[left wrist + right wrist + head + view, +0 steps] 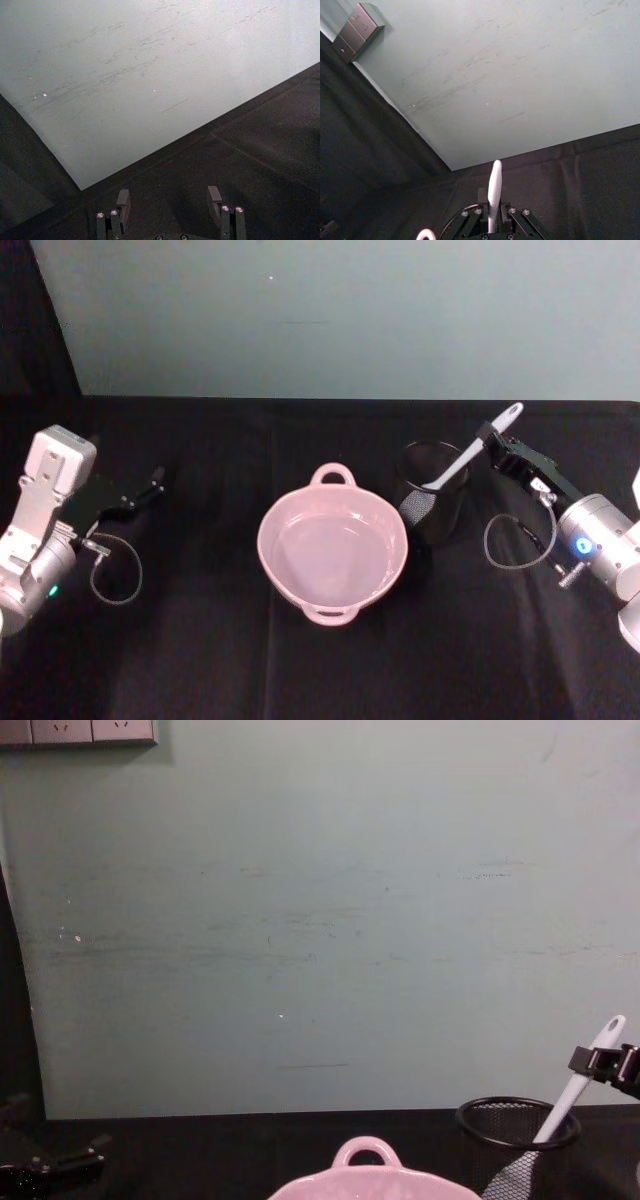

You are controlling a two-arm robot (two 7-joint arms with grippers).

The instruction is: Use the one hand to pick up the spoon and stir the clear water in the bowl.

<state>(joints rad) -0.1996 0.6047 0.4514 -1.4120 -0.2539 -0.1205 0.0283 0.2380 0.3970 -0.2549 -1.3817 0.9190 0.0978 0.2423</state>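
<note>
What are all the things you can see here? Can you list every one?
bowl: one, pale pink, in the middle of the table, loop handle on its far rim
cup: one, black wire mesh, just right of the bowl
spoon: one, white, leaning in the cup, handle sticking up to the right
table: one, covered in black cloth
wall: one, pale green, behind the table
wall sockets: one grey row, high on the wall to the left
left gripper: one, black, open, held above the table's left side
right gripper: one, black, shut on the spoon's handle above the cup
</note>
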